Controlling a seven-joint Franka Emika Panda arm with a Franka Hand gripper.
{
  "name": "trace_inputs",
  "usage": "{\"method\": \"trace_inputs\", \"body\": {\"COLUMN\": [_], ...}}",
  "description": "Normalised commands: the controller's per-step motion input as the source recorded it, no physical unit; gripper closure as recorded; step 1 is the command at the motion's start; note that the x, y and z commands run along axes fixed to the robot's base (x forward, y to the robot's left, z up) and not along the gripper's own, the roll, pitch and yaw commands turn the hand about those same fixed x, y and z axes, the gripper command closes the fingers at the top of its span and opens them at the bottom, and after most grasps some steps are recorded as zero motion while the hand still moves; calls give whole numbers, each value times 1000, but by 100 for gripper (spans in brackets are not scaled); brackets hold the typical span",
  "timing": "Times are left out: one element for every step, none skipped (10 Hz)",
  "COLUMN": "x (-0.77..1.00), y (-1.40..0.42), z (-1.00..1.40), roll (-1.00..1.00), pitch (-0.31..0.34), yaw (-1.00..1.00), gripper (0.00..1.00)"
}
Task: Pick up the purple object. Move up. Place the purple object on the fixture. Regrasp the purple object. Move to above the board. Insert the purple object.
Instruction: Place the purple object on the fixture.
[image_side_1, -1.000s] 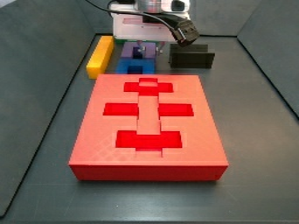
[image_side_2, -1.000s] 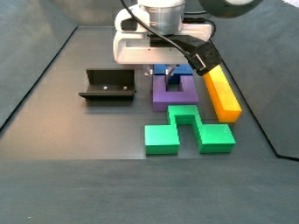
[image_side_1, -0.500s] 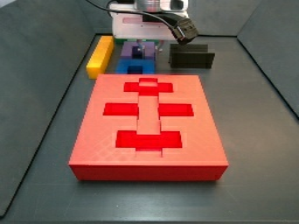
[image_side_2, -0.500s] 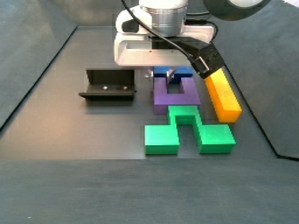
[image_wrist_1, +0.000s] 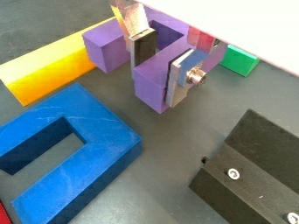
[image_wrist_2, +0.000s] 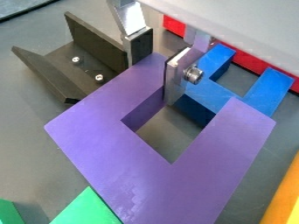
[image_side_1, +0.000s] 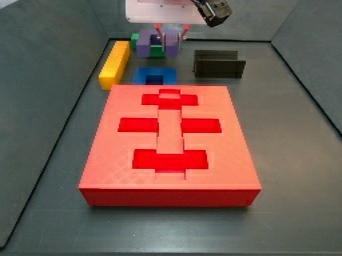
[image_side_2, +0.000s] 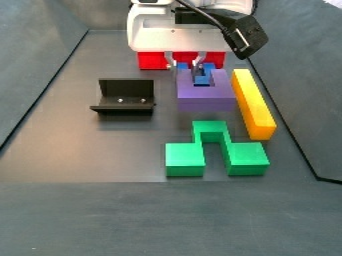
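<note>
You have the gripper (image_side_2: 198, 72) at the far end of the floor, its two silver fingers (image_wrist_2: 177, 77) closed across one prong of the purple object (image_side_2: 201, 88); in both wrist views one pad sits inside the U and the other on the prong's outer face (image_wrist_1: 187, 77); the purple object (image_side_1: 163, 41) hangs clear of the floor, above the blue block (image_side_1: 156, 76). Around it you see the yellow bar (image_side_2: 251, 101) lying just beside, on the side away from the fixture (image_side_2: 123, 97); the green block (image_side_2: 210, 148) lies nearer the camera in that side view, apart from the purple one; the fixture (image_side_1: 221, 65) stands open-topped and well apart from the gripper; the red board (image_side_1: 170, 145) fills the middle of the floor, its cut-outs bare. In a wrist view the blue block (image_wrist_1: 61, 150) lies just below the held piece.
</note>
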Motion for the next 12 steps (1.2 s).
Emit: {"method": "trace_inputs", "body": {"x": [0, 646, 900, 1000, 1000, 1000, 1000, 871, 831, 817, 769, 751], "y": [0, -63, -40, -74, -223, -186, -149, -166, -160, -69, -11, 0], "z": [277, 1000, 1000, 914, 703, 674, 629, 491, 417, 326, 263, 240], "roll": [-23, -111, -234, -14, -140, -180, -269, -631, -869, -960, -1000, -1000], "pitch": [-66, 174, 203, 309, 277, 269, 326, 414, 346, 217, 154, 151], "yaw": [-100, 0, -97, 0, 0, 0, 0, -11, -46, -63, -77, -80], "gripper": [100, 100, 100, 100, 100, 100, 100, 100, 100, 100, 100, 100]}}
